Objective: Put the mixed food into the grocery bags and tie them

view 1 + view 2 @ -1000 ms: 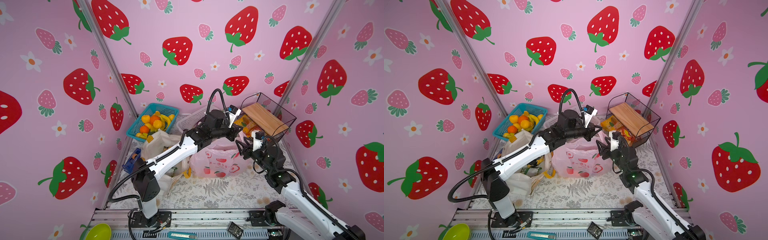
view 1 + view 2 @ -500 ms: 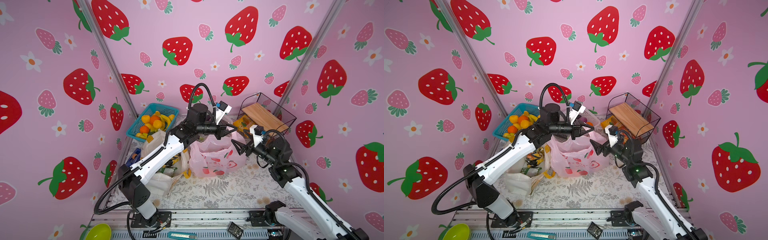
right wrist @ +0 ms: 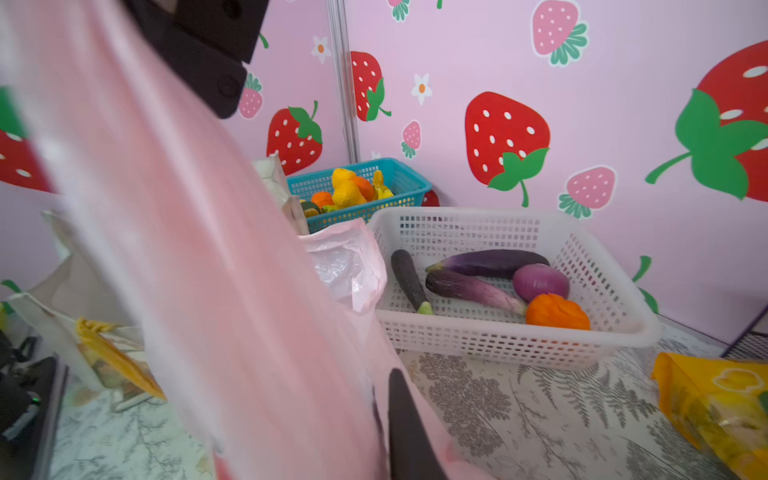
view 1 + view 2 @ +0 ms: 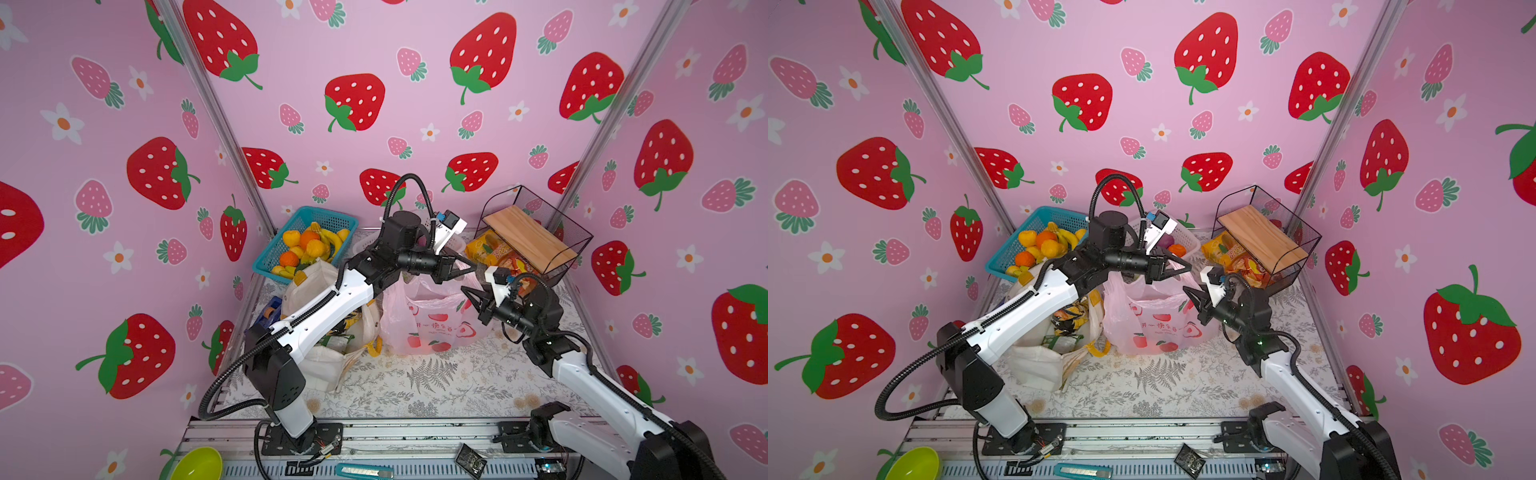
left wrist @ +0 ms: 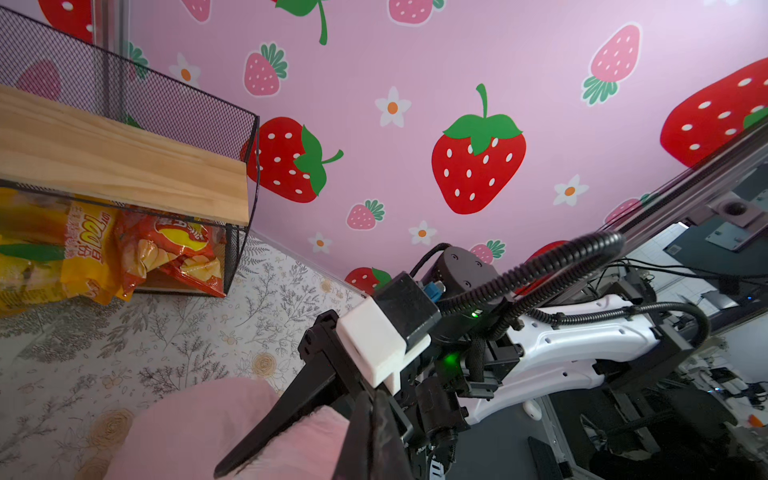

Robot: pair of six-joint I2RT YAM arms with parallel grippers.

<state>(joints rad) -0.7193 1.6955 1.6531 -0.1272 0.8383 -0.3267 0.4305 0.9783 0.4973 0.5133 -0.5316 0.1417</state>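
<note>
Firmly, the left gripper (image 4: 471,268) is pinching its fingers shut on a handle of the limp, light, slippery-looking pink plastic bag (image 4: 432,322) sitting on the tabletop (image 4: 436,386) beside the white tote (image 4: 316,286), while the right gripper (image 4: 469,296), its fingers' spread unclear, is pressing close at the bag's far side, seemingly seeking the other handle.

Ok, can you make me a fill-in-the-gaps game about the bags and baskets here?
1. The onion in the white basket is ___.
2. The snack packets sit under a ___ shelf in the black wire rack.
3. The left gripper is shut on the ___ bag.
4. The white tote has ___ handles.
Missing words: purple, wooden, pink, yellow.
</note>
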